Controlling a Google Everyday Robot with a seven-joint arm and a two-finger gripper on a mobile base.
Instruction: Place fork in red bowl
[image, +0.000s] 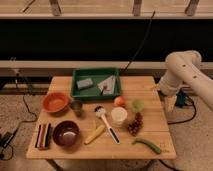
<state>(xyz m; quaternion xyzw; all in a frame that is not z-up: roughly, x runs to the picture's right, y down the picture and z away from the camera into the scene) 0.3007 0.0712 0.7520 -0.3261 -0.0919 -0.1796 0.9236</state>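
Gripper (170, 103) beside right edge of table (150, 120), grip unreadable — fork (106, 88) seemingly in tray (96, 96), well apart from red bowl (55, 102). Easy to seize wrong utensil — fork too faint among clutter.

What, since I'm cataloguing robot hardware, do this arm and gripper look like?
The arm is thick, rounded, cream-white tube segments with bulbous joints; small dark dots show. The gripper, beside the right edge of the wooden table, looks pale yellowish; details unclear.
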